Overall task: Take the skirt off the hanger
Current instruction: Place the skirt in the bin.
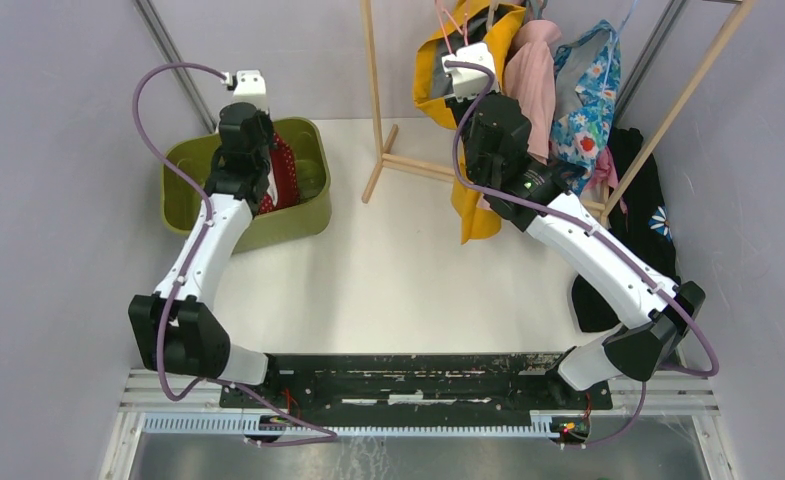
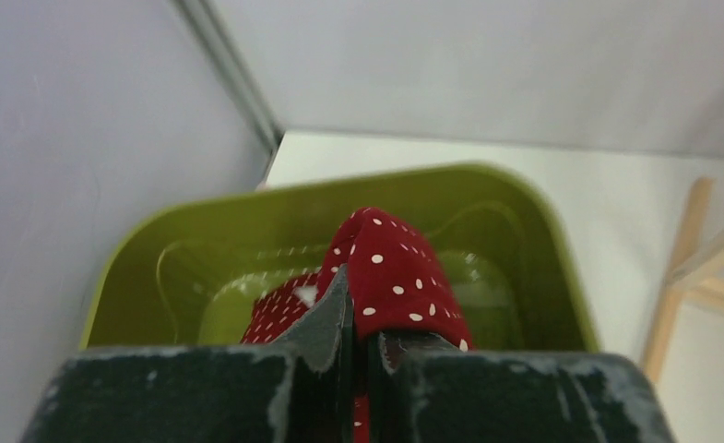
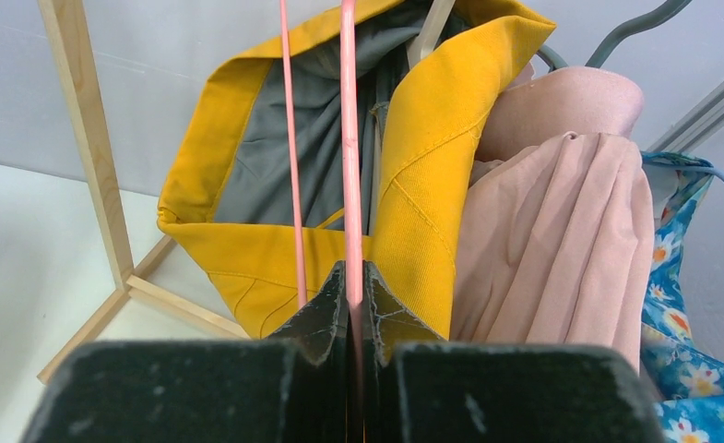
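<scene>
The red skirt with white dots [image 1: 284, 170] hangs from my left gripper [image 1: 251, 165] into the green bin [image 1: 303, 225]. In the left wrist view the left gripper [image 2: 356, 300] is shut on the skirt [image 2: 390, 272], whose lower part lies on the bin's floor [image 2: 487, 305]. My right gripper [image 1: 488, 125] is up at the clothes rack. In the right wrist view it [image 3: 351, 277] is shut on the thin pink wire hanger [image 3: 349, 138], which carries no cloth that I can see, in front of the yellow jacket [image 3: 422, 138].
A wooden rack [image 1: 373, 90] stands at the back, its post also in the right wrist view [image 3: 86, 138]. On it hang the yellow jacket [image 1: 478, 215], a pink garment [image 1: 536, 75] and a blue floral one [image 1: 593, 90]; a black one [image 1: 643, 210] lies on the table. Grey walls stand close on both sides.
</scene>
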### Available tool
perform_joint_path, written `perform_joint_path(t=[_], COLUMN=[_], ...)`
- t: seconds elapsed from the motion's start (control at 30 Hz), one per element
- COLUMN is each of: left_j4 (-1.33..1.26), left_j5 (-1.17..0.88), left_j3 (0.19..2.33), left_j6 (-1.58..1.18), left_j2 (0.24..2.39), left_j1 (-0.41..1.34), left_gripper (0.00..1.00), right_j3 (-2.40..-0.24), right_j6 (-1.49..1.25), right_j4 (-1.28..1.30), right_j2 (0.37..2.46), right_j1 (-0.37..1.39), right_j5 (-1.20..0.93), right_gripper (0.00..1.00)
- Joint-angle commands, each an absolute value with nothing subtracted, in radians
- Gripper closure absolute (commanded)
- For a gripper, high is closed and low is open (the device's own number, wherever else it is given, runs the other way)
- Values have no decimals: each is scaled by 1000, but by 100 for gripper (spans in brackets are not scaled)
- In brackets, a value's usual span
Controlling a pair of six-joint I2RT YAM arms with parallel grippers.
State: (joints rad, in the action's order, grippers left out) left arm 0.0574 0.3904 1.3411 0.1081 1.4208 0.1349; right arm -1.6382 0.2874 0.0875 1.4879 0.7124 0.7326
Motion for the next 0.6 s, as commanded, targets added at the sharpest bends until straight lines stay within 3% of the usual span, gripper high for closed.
perform_joint_path(t=[0.0,0.1,0.17,0.23,0.3,0.57], left_j4=[55,124,216,270,268,337], left_j5=[457,491,481,437,335,69], left_j3=[1307,1329,1374,1382,1354,1341], left_j6=[49,56,41,27,17,-40], left_j2=[1426,1473,1515,1511,1463,1352], left_j1=[73,50,33,25,24,30], left_gripper=[97,97,83,55,3,1], right_j3=[-1660,-1664,-1669,-1677,-1684,-1766], right_j6=[279,283,284,283,277,241], right_j4=[60,57,52,48,46,31], right_j2=[1476,1479,1483,1490,1502,1596], right_j1=[710,710,710,709,709,709], right_j5=[721,721,721,719,718,707], right_gripper=[99,99,99,99,99,99])
